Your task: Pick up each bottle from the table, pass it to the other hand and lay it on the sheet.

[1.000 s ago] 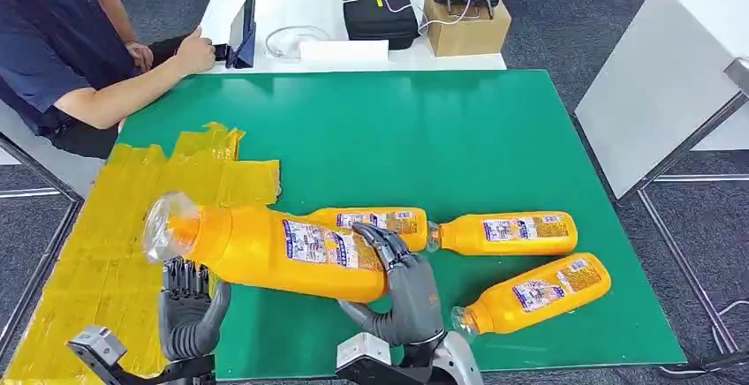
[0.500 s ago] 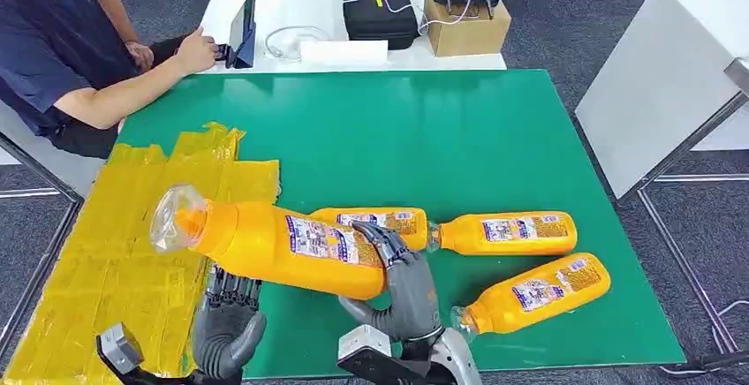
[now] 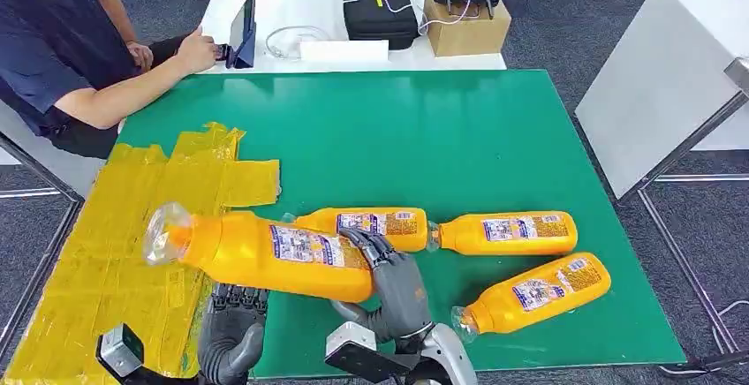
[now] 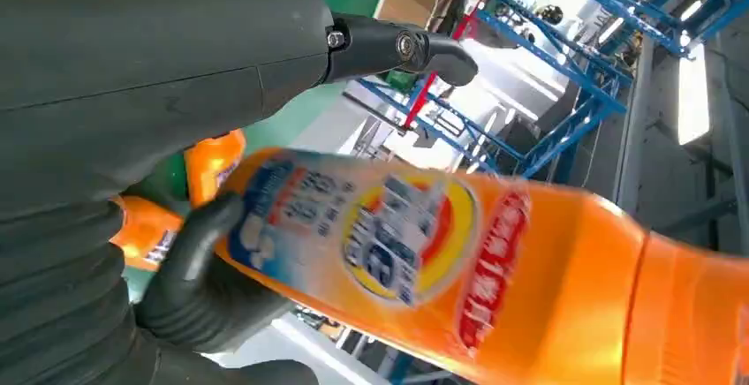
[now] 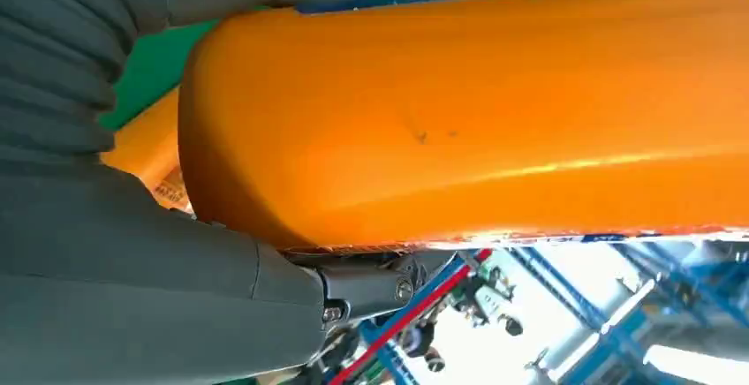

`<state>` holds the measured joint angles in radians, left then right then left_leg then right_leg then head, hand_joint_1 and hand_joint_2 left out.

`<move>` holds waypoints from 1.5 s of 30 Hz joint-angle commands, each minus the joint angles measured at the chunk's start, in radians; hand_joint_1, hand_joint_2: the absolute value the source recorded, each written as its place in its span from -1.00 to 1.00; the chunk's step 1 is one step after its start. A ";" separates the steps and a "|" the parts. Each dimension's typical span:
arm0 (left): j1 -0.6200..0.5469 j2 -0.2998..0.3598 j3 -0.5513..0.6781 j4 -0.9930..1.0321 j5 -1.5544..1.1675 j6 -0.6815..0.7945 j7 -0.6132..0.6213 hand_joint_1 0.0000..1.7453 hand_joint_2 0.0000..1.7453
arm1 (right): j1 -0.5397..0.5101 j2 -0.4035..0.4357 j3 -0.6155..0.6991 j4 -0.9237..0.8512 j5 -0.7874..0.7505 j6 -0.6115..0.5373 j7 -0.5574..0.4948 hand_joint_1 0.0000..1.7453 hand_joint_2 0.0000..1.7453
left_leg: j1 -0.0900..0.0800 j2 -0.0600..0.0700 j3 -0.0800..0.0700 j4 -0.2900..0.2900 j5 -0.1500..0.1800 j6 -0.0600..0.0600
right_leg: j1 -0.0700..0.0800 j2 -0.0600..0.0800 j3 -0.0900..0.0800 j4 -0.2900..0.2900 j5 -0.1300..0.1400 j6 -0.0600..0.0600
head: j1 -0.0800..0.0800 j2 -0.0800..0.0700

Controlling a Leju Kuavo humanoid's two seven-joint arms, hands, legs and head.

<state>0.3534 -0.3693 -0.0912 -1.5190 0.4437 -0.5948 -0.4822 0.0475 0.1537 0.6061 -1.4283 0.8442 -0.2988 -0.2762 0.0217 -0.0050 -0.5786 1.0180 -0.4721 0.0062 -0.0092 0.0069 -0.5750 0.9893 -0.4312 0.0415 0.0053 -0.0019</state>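
Head view, four orange bottles, right robot hand gripping one, left robot hand open.

I see a large orange plastic bottle with a printed label held lying sideways above the green counter, clear cap over the crinkled yellow plastic sheet, while three similar orange bottles lie flat on the counter to its right.

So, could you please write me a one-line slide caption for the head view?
Right robot hand holds an orange bottle over the green table, left robot hand beneath it.
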 commanded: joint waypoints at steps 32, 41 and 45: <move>-0.074 0.020 0.046 0.053 -0.056 0.149 -0.070 1.00 1.00 | -0.103 0.067 0.277 0.374 0.053 0.061 -0.020 1.00 1.00 | 0.000 -0.001 0.002 -0.002 0.000 0.000 | 0.000 -0.002 0.001 -0.001 -0.001 -0.001 | 0.000 0.000; -0.074 0.020 0.046 0.053 -0.056 0.149 -0.070 1.00 1.00 | -0.103 0.067 0.277 0.374 0.053 0.061 -0.020 1.00 1.00 | 0.000 -0.001 0.003 -0.002 0.000 0.001 | 0.000 -0.002 0.002 -0.001 -0.001 -0.001 | 0.000 0.000; -0.074 0.020 0.046 0.053 -0.056 0.149 -0.070 1.00 1.00 | -0.103 0.067 0.277 0.374 0.053 0.061 -0.020 1.00 1.00 | 0.000 -0.001 0.001 -0.001 0.000 0.000 | 0.000 -0.002 0.001 -0.001 -0.001 -0.001 | 0.000 0.000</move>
<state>0.3351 -0.3693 -0.0519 -1.5068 0.3853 -0.4459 -0.5516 -0.1046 0.1843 0.8198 -1.1273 0.8881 -0.2392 -0.2941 0.0220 -0.0042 -0.5790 1.0180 -0.4720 0.0060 -0.0086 0.0070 -0.5764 0.9894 -0.4312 0.0414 0.0053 -0.0019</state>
